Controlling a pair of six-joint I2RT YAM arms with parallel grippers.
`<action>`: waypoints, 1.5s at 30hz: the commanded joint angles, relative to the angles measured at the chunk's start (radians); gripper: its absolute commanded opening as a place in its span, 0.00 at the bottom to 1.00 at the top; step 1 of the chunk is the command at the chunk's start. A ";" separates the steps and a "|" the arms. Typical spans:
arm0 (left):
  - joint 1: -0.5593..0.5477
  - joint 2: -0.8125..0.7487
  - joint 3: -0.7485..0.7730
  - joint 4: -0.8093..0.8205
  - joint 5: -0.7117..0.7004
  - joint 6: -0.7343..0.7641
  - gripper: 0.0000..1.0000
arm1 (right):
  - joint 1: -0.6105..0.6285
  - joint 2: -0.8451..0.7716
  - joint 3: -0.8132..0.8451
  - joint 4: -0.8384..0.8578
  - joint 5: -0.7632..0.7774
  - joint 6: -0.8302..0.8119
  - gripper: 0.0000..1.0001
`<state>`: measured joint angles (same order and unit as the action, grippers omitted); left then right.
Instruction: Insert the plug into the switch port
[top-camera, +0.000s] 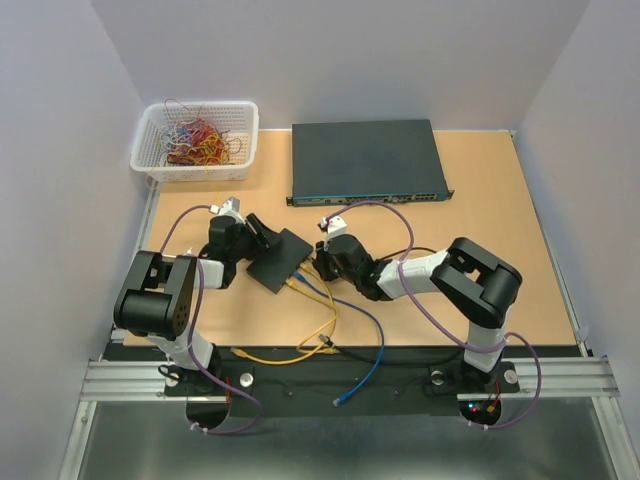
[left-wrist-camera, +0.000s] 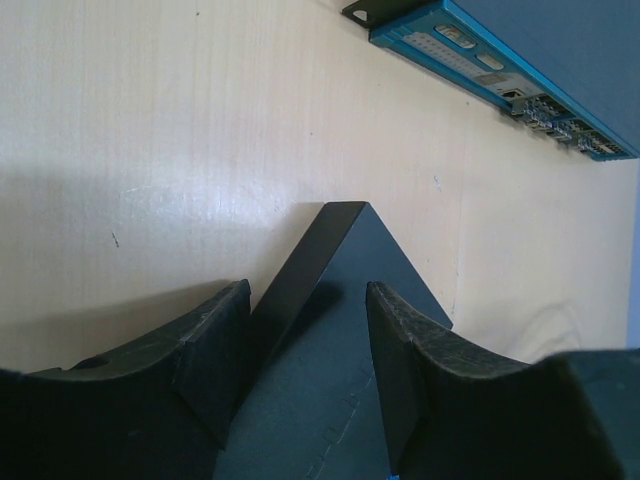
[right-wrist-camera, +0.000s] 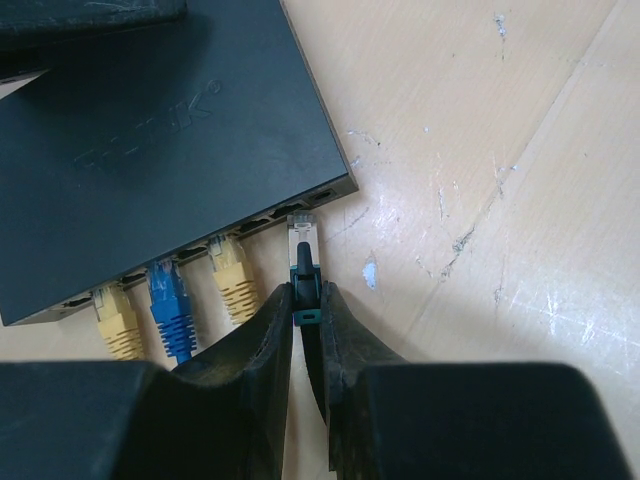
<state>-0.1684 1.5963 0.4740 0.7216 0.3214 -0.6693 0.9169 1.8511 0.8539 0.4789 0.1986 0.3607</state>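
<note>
So the right hand (right-wrist-camera: 305, 300) is pinching the plug (right-wrist-camera: 303, 250) between nearly closed fingers, gripping it at the back end with the clear tip sticking out ahead. The tip is sitting right at the mouth of the switch port (right-wrist-camera: 296, 208) on the long edge of the small black box (right-wrist-camera: 150, 130), and most of the plug's body is showing outside it. I can't tell if it's actually in at all. Next to it along that same edge, a yellow plug (right-wrist-camera: 233, 275), a blue plug (right-wrist-camera: 170, 305) and another yellow plug (right-wrist-camera: 117, 322) are already sitting in their sockets.

The left hand (left-wrist-camera: 307, 295) is standing fairly wide at the opposite side of the box, with one corner of the box poking up between its fingers. Whether the fingers are touching it I can't say.

The box is lying flat on the counter (top-camera: 480, 250) between the two arms, angled. The big rack switch (top-camera: 365, 160) is sitting further back, and a white basket (top-camera: 195, 140) of coloured wires is sitting in the far left corner.
</note>
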 joint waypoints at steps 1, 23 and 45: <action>-0.023 0.027 0.026 -0.030 0.010 0.031 0.61 | 0.016 -0.036 0.057 0.050 0.056 -0.014 0.00; -0.040 0.027 0.035 -0.056 -0.005 0.054 0.61 | 0.059 0.002 0.122 0.030 0.081 -0.026 0.00; -0.043 0.071 0.091 -0.071 0.036 0.099 0.61 | 0.086 0.000 0.094 -0.008 0.185 -0.143 0.00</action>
<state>-0.1970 1.6554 0.5522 0.6991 0.3332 -0.5953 0.9848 1.8595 0.9211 0.4114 0.3500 0.2344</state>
